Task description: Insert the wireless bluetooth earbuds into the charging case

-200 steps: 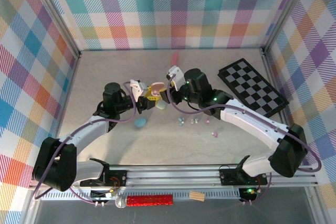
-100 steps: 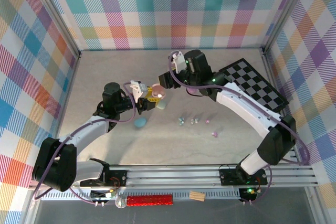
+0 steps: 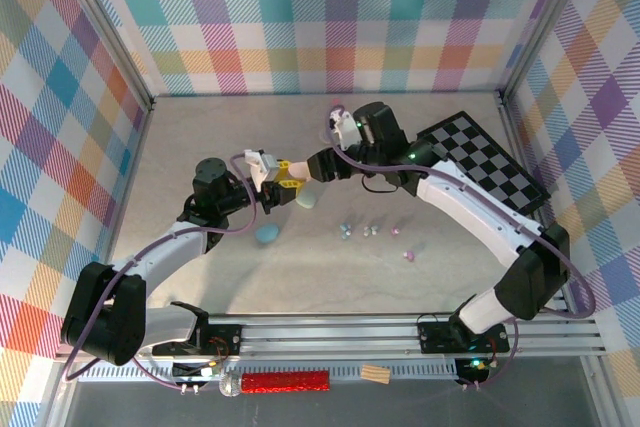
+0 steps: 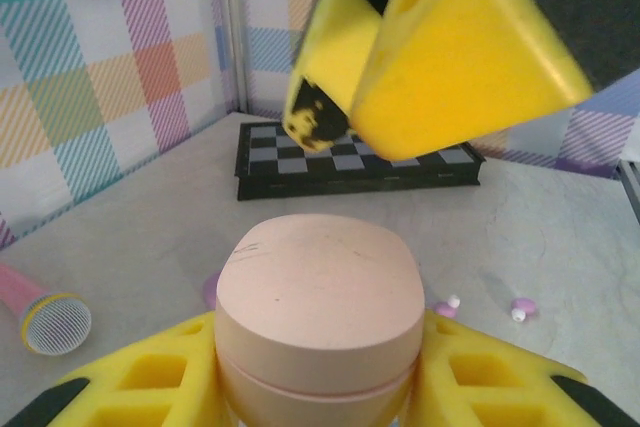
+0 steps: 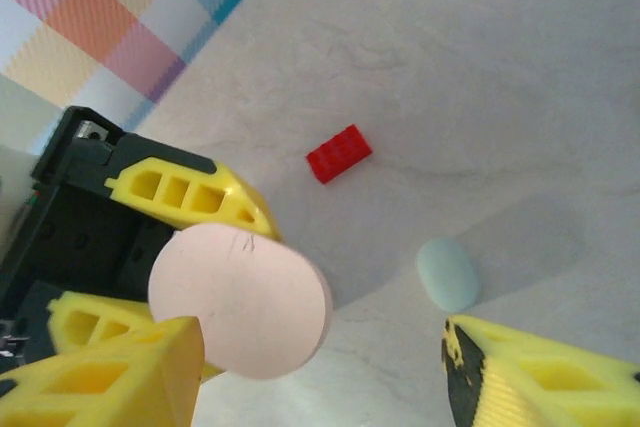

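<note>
A closed pink charging case point(image 4: 320, 307) sits upright between the yellow fingers of my left gripper point(image 4: 320, 392), which is shut on it above the table. The same pink case point(image 5: 240, 297) lies just beside one finger of my right gripper point(image 5: 330, 387). That gripper stands open over the case, its jaws wide apart and not touching it. From above, the left gripper point(image 3: 288, 183) and right gripper point(image 3: 320, 164) meet at mid-table. Several tiny pastel earbuds point(image 3: 370, 231) lie loose on the table to the right, two purple ones point(image 4: 445, 307) among them.
A mint case point(image 3: 308, 198) and a blue case point(image 3: 267, 234) lie near the grippers. A chessboard point(image 3: 480, 162) sits at the back right. A pink toy microphone point(image 4: 40, 312) lies by the back wall. A small red brick point(image 5: 338, 152) rests on the table.
The right gripper lifted away toward the back, then came down over the pink case with its jaws wider. The left gripper shifted slightly, still holding the case.
</note>
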